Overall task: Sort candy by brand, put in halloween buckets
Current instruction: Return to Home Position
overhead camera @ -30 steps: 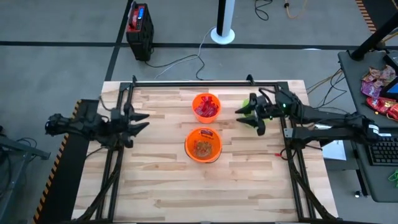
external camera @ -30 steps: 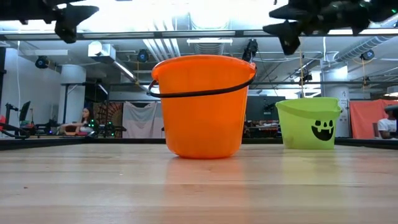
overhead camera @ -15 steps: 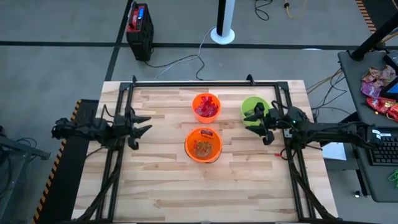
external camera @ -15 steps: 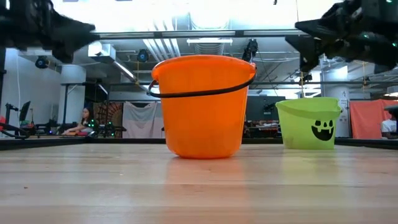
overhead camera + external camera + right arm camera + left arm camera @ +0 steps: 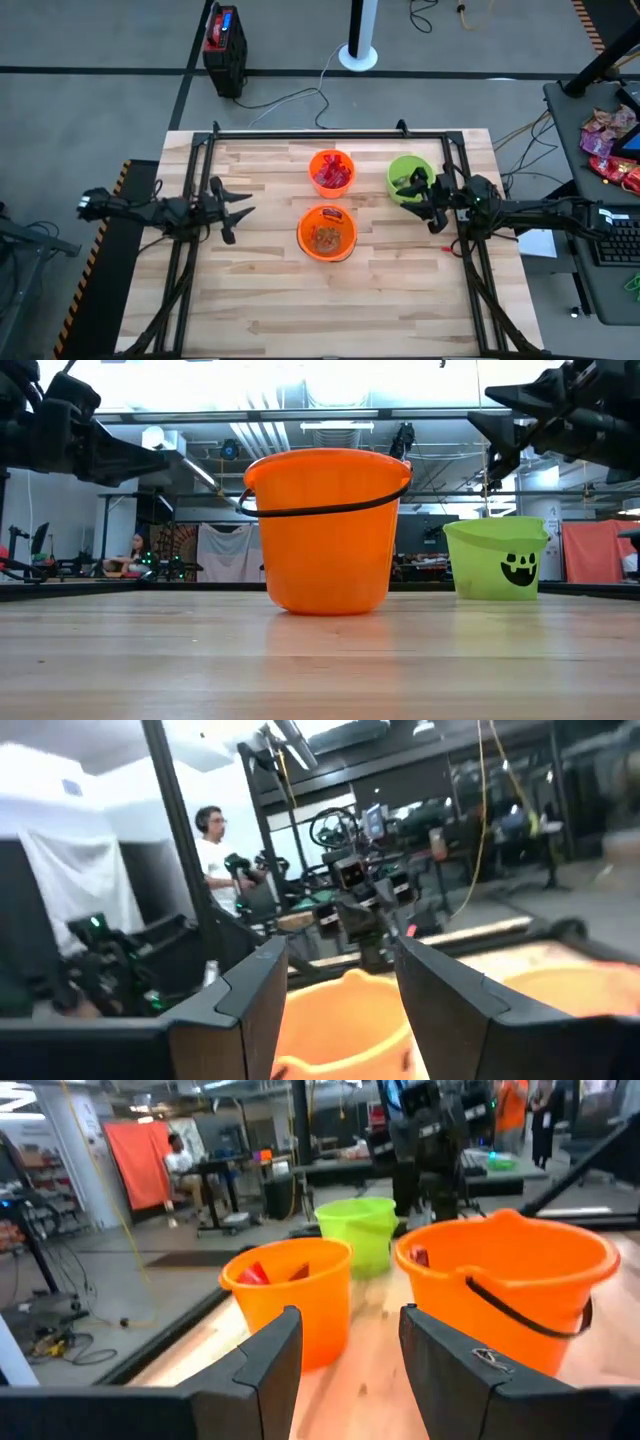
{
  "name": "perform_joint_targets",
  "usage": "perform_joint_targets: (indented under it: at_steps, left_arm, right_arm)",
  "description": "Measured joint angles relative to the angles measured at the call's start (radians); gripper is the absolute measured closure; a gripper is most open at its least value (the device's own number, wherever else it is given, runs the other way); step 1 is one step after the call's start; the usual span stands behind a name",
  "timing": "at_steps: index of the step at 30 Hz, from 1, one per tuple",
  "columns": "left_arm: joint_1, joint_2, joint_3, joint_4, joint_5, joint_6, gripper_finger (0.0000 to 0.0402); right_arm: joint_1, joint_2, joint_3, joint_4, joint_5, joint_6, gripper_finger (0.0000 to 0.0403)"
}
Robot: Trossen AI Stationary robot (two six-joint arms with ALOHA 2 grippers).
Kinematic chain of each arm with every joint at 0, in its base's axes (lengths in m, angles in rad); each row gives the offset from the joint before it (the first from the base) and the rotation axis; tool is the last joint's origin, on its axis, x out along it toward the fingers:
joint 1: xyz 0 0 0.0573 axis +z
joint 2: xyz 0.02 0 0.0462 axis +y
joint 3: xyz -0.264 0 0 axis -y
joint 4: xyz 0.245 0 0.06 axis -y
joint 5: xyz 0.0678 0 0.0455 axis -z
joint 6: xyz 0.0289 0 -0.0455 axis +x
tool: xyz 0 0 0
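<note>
Holds left arm (image 5: 150, 208) low & level, reaching in over the tabletop (image 5: 300, 300) from its left edge, left jaws pointing twd centre, part open, nothing btwn them. Holds right arm (image 5: 530, 210) level too, reaching in from the right edge, right jaws aimed inward, parted & empty. Hangs both clear above the tabletop per low view.
</note>
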Motion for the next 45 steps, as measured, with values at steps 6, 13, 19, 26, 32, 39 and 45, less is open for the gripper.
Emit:
perform_joint_targets:
  at_steps: [6, 13, 19, 26, 32, 39, 45]
  left_arm:
    - [0.0, 0.038, 0.005, -0.007, 0.0, -0.008, 0.0249]
    - [0.0, 0.066, 0.005, -0.005, 0.0, -0.008, 0.0249]
    - [0.0, 0.086, 0.005, -0.004, 0.001, -0.008, 0.0249]
    - [0.0, 0.097, 0.005, -0.001, 0.001, -0.008, 0.0249]
    - [0.0, 0.105, 0.005, -0.001, 0.003, -0.008, 0.0249]
    - [0.0, 0.109, 0.005, -0.001, 0.004, -0.008, 0.0249]
    - [0.0, 0.113, 0.005, -0.005, 0.004, -0.009, 0.0249]
  right_arm:
    - [0.0, 0.008, 0.003, -0.006, 0.0, 0.11, 0.0225]
    - [0.019, -0.009, 0.005, -0.043, 0.001, 0.111, 0.0225]
    - [0.123, -0.105, 0.006, -0.163, 0.001, -0.015, 0.0225]
    - [0.246, -0.34, 0.006, -0.599, 0.315, -0.208, 0.0225]
    - [0.282, -0.562, 0.001, -0.936, 0.66, -0.171, 0.0225]
    - [0.342, -0.616, -0.001, -0.95, 0.556, -0.361, 0.0225]
    - [0.397, -0.616, -0.001, -0.953, 0.54, -0.384, 0.0225]
